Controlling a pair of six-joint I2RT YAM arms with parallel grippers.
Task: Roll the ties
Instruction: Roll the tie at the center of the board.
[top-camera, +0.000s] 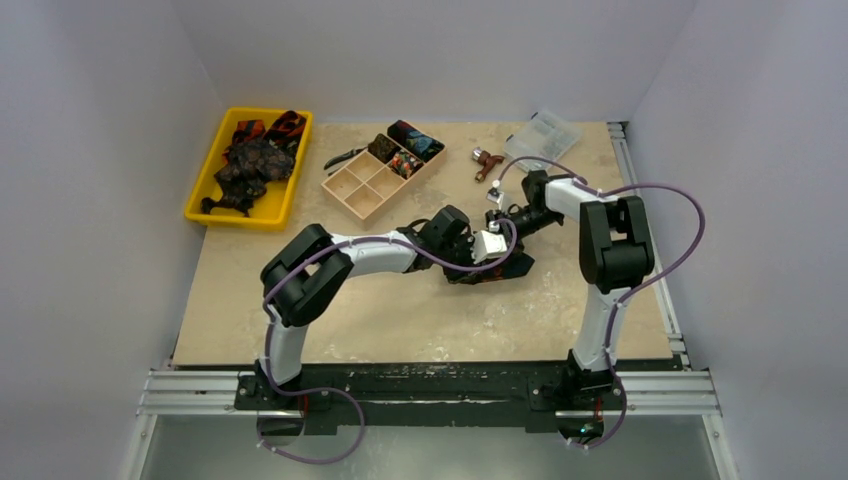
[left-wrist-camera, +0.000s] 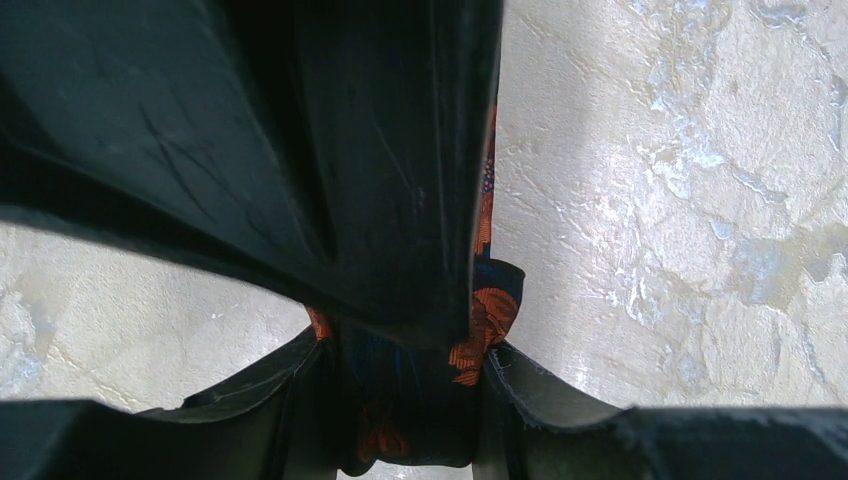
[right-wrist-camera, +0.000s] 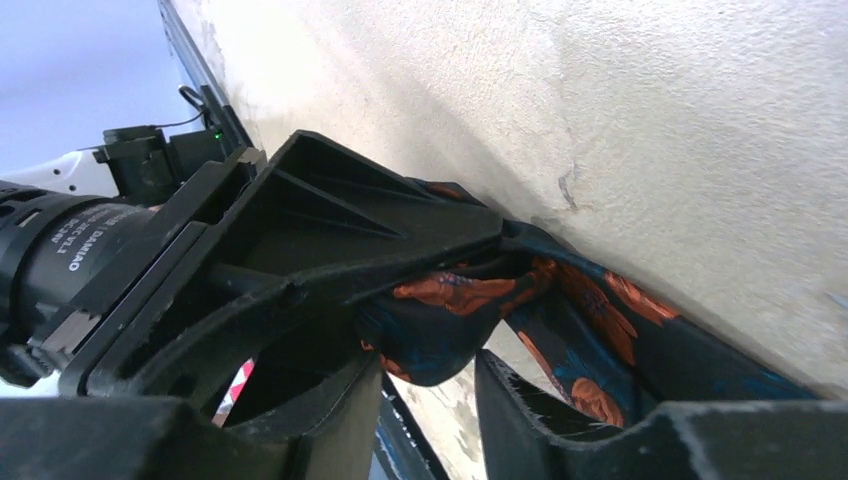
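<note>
Top view: an orange-flowered tie (top-camera: 512, 268) lay bunched mid-desk (top-camera: 400, 320) where both arms met. Further ties (top-camera: 250, 165) were heaped in the yellow tray (top-camera: 199, 206).
Left wrist view: the left claw (left-wrist-camera: 405, 352) was clenched on the tie's fabric.
Right wrist view: the right claw (right-wrist-camera: 425, 372) was closing, fingers parted either side of a hanging fold.

surface: beige stone-look table (top-camera: 400, 320) | upper left: yellow tray (top-camera: 240, 220) at the table's corner | upper centre: tan divided box (top-camera: 345, 186) set at a slant, pliers (top-camera: 345, 158) just beside its left end | upper right: small red-brown tool (top-camera: 487, 162), clear plastic box (top-camera: 543, 135) near it | centre: dark tie (top-camera: 495, 268) with orange print, bunched on the tabletop
</note>
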